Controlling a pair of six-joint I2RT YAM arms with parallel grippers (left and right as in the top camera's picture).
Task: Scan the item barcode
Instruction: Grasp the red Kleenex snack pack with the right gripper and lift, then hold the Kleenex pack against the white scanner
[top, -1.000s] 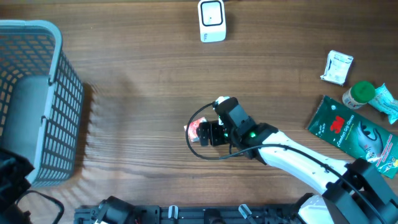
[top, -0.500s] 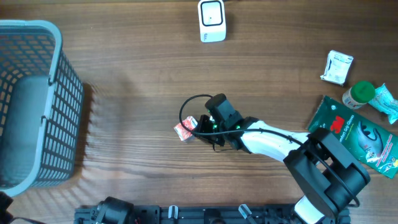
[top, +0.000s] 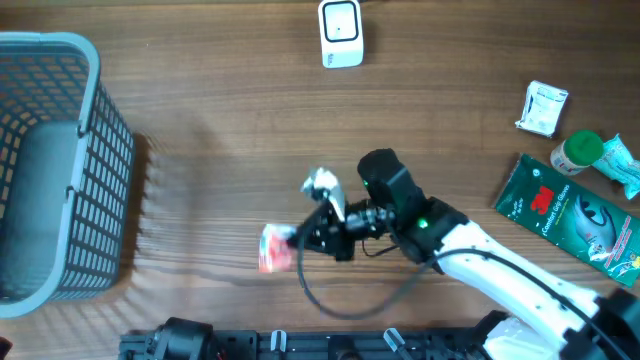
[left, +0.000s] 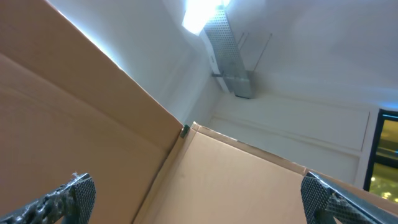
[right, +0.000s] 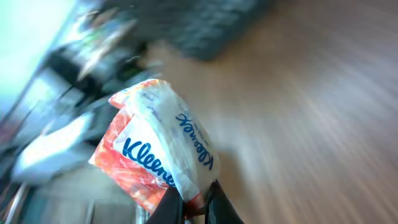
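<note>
The item is a small Kleenex tissue pack, orange-red and white with blue lettering. My right gripper is shut on one end of it and holds it off the wooden table, near the front middle. In the right wrist view the pack sticks up and left from the pinched jaws of that gripper. No barcode shows on the visible faces. A white scanner stands at the far edge of the table. My left gripper is open and empty, pointing at brown cardboard and a ceiling; it is outside the overhead view.
A grey mesh basket stands at the left edge. At the right lie a green 3M package, a small white packet, a green-capped bottle and a teal packet.
My right gripper closed on the tissue pack, lifted it and swung it left and toward the table's front edge, the wrist turning. The left arm has almost left the overhead view.
</note>
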